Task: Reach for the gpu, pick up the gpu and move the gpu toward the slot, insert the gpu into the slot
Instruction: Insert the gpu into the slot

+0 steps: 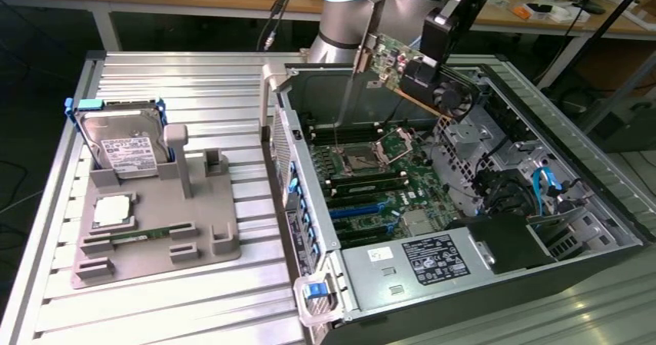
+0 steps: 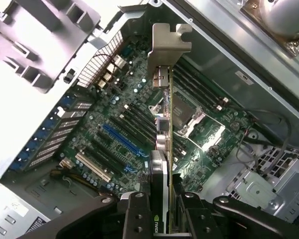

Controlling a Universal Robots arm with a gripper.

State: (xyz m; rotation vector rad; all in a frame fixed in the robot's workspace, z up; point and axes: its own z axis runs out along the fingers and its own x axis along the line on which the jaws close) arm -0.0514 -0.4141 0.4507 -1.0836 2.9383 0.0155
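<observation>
The gpu hangs in the air over the far end of the open computer case, a green card with a pale end bracket. My gripper is shut on it. In the wrist view the card is edge-on, clamped between the black fingers of the gripper. Below it lies the green motherboard. The blue slot runs across the board, off to one side of the card's edge and well apart from it. In the exterior view the blue slot lies nearer the case's front end.
The case walls surround the board, with the silver processor socket, black memory slots, cables and a power supply. At the exterior view's left, a grey holder carries a hard drive and a memory stick.
</observation>
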